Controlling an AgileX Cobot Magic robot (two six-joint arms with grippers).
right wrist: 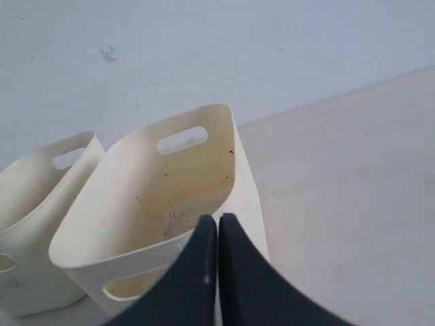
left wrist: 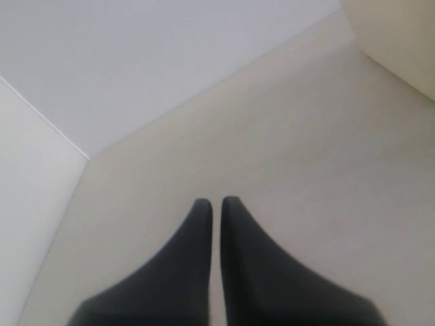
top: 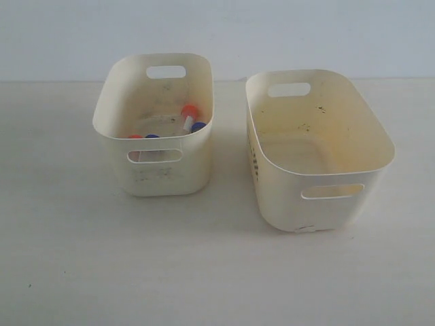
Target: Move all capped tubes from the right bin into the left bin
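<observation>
Several capped tubes lie in the left bin [top: 160, 178]: an orange-capped one [top: 188, 111] and a blue-capped one [top: 198, 126] towards its right wall, and an orange cap [top: 135, 137] and a blue cap [top: 152, 136] behind its front handle slot. The right bin [top: 326, 204] shows only dark specks on its inner walls and floor. Neither arm appears in the exterior view. My left gripper [left wrist: 217, 202] is shut on nothing above bare table. My right gripper [right wrist: 218, 219] is shut and empty, well out in front of the right bin [right wrist: 224, 156].
The two bins stand side by side on a pale table with a white wall behind. A cream bin wall [left wrist: 401, 41] shows at the edge of the left wrist view. The left bin [right wrist: 41, 197] also appears beside the right one in the right wrist view.
</observation>
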